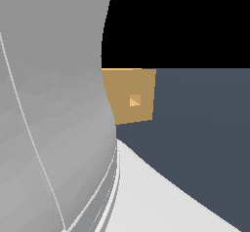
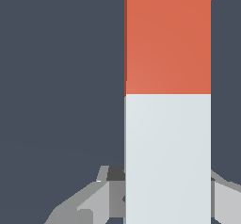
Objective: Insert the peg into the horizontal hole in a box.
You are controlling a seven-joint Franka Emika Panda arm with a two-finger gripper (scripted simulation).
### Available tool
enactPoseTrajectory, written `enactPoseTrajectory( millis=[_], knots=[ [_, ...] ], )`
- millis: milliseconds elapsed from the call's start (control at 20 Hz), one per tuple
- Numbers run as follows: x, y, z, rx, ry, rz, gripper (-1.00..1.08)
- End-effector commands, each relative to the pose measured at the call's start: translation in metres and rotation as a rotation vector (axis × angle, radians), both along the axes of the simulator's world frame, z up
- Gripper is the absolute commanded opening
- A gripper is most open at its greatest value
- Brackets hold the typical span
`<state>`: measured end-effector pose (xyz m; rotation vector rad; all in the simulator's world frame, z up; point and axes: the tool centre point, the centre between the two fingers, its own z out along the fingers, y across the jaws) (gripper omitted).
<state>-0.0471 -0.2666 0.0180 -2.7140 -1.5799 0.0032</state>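
Note:
The peg fills the middle of the wrist view, red-orange over one half and pale grey-white over the other. My gripper is shut on the pale end, with a grey finger against each side. The tan box stands on the dark floor in the exterior view, partly hidden by the arm. Its small square hole faces the camera and is lighter inside. Neither the peg nor the gripper shows in the exterior view, so I cannot tell how far the peg is from the hole.
The arm's large grey body covers the exterior view's left half, and a pale link crosses the lower part. Dark grey floor lies to the exterior view's right of the box.

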Motion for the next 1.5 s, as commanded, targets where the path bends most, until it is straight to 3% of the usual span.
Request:
enactPoseTrajectory(
  millis=[0, 350, 800, 1150, 1450],
  knots=[
    [0.008, 0.006, 0.003, 0.000, -0.002, 0.027, -1.00],
    [0.049, 0.045, 0.017, -0.002, -0.002, 0.192, -1.00],
    [0.111, 0.148, 0.045, -0.002, -0.002, 0.543, -1.00],
    [0.129, 0.221, 0.062, 0.000, -0.002, 0.762, -1.00],
    [0.131, 0.243, 0.067, 0.000, -0.002, 0.826, -1.00]
  ],
)
